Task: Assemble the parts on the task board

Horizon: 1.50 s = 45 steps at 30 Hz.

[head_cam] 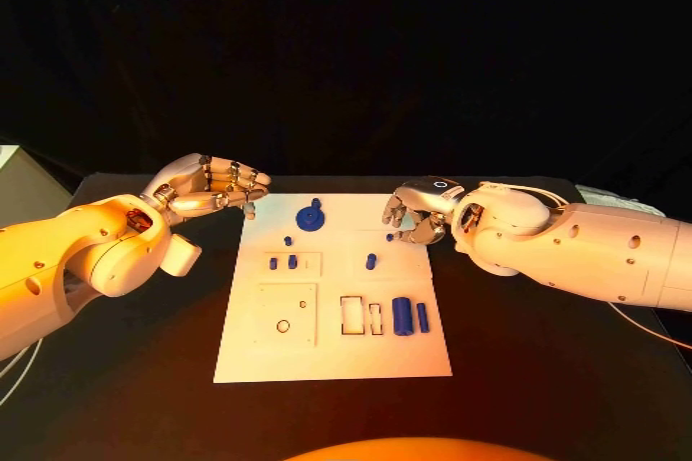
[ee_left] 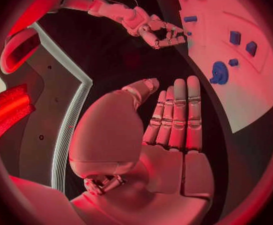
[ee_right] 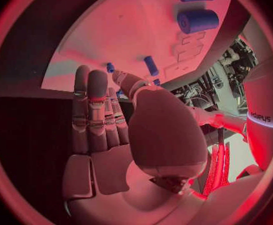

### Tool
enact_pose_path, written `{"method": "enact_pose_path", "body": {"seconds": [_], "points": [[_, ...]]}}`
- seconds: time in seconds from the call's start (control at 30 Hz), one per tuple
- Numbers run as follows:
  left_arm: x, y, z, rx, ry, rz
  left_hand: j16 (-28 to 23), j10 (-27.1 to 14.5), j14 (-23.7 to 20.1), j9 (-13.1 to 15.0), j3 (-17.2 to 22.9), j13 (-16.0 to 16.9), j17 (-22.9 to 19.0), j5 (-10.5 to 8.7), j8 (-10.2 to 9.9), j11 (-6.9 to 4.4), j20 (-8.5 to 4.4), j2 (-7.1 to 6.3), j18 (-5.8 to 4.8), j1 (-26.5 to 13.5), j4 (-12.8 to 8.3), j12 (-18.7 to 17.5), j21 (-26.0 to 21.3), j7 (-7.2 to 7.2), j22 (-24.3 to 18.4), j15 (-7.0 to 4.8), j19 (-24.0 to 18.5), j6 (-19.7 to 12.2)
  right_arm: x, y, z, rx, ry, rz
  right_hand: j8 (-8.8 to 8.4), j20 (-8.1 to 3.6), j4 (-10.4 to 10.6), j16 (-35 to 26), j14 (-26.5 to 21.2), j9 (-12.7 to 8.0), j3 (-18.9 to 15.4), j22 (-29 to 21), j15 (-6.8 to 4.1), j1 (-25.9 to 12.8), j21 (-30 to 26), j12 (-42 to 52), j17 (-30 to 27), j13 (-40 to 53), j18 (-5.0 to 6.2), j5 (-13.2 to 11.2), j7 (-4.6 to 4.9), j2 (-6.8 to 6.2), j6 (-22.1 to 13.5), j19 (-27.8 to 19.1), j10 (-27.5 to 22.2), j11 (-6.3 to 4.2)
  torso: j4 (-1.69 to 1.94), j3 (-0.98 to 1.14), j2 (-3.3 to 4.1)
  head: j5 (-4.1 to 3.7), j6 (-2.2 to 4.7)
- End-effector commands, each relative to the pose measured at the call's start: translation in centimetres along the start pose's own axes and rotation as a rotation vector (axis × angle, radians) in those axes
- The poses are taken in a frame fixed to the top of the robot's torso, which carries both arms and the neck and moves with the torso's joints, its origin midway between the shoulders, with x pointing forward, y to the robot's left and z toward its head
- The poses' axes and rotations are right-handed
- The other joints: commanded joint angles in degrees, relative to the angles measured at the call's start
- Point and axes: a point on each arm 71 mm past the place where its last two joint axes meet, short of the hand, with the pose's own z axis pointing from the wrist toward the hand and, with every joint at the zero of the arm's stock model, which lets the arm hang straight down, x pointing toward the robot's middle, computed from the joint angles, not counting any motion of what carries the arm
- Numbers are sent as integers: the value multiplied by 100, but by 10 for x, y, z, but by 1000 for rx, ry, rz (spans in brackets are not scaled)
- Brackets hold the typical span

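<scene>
Assembly is judged barely begun: blue parts (head_cam: pixel 402 316) lie loose on the task board (head_cam: pixel 332 356), and nothing is held by the open left hand (head_cam: pixel 211 188) or right hand (head_cam: pixel 415 211).

A black table (head_cam: pixel 548 361) with a dark backdrop (head_cam: pixel 346 71).

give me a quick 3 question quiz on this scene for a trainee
1. True or false: the left hand holds a blue part.
2. Which hand is over the task board's far right corner? A) left B) right
3. Fill in: the round blue part lies at the board's ___ edge, seen from the robot.

Key: 1 false, its fingers show nothing in them. 2 B, the right hand. 3 far.
</scene>
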Motion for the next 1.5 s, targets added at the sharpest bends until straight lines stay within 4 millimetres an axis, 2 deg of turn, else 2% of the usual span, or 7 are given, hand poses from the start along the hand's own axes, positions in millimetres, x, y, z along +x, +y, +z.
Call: {"method": "enact_pose_path", "body": {"seconds": [0.03,0.3,0.57,0.67,0.83,1.17,1.5], "points": [[2,-3,0,29,-1,-53,-19,35,42,-5,6,-6,-9,0,29,11,6,36,85,19,34,-23,-21,-7,-9,-8,40,50,3,3,4,25,22,-69,-14,-10,90,777,110,10,45,105,-19,-61,136,-12,699,7,61,-27,-16,-20,64,108,15,-23,25,-5,-3,-6,2],[8,-4,-1,26,13,-59,-24,37,44,-6,1,-8,-9,-2,32,12,6,34,84,17,39,-31,-25,-6,-12,-7,43,54,13,8,10,28,74,-66,-65,-8,163,1891,124,20,192,282,-2,-65,324,-22,1761,2,59,-27,10,-86,34,202,-52,-5,6,-15,17,10,-8],[8,-4,-2,23,16,-60,-30,32,47,-8,-5,-12,-9,-4,33,15,7,29,83,16,43,-44,-30,-4,-16,-5,46,56,19,5,11,50,115,-108,-61,6,195,2090,115,32,203,327,3,-98,364,-29,1934,-1,56,-27,14,-118,52,215,-121,7,4,2,18,12,-46],[7,-3,-3,20,15,-60,-32,30,48,-9,-7,-14,-9,-5,33,16,7,26,83,16,43,-48,-32,-4,-17,-4,47,57,19,6,11,53,109,-151,-75,34,208,1854,-56,36,130,331,51,-138,316,-32,1509,-4,51,-53,25,-218,39,119,-347,46,-3,7,21,17,-49],[7,-2,-3,16,15,-59,-39,23,50,-12,-15,-17,-10,-9,32,19,8,19,82,13,48,-63,-38,-2,-22,-2,50,56,19,7,12,55,98,-175,-72,43,222,1868,-74,41,92,330,54,-147,300,-31,1514,-2,55,-59,19,-219,46,104,-402,47,10,7,13,9,-65],[6,-2,-3,13,13,-55,-31,29,98,-23,-26,-19,3,-12,31,19,5,28,86,38,52,-95,-38,1,-29,-7,89,54,23,10,11,37,94,-164,-18,44,278,2036,-55,77,269,383,51,-61,323,11,1617,14,65,-251,18,6,174,124,-295,37,1,6,14,25,-80],[4,0,-3,5,12,-52,-26,33,111,-25,-31,-19,8,-13,33,19,4,29,86,42,54,-103,-36,1,-29,-9,101,57,26,12,11,27,97,-138,189,-42,275,2651,102,241,668,553,-72,-15,482,28,2310,29,70,-467,-135,120,511,199,181,-116,8,-1,11,22,-102]]}}
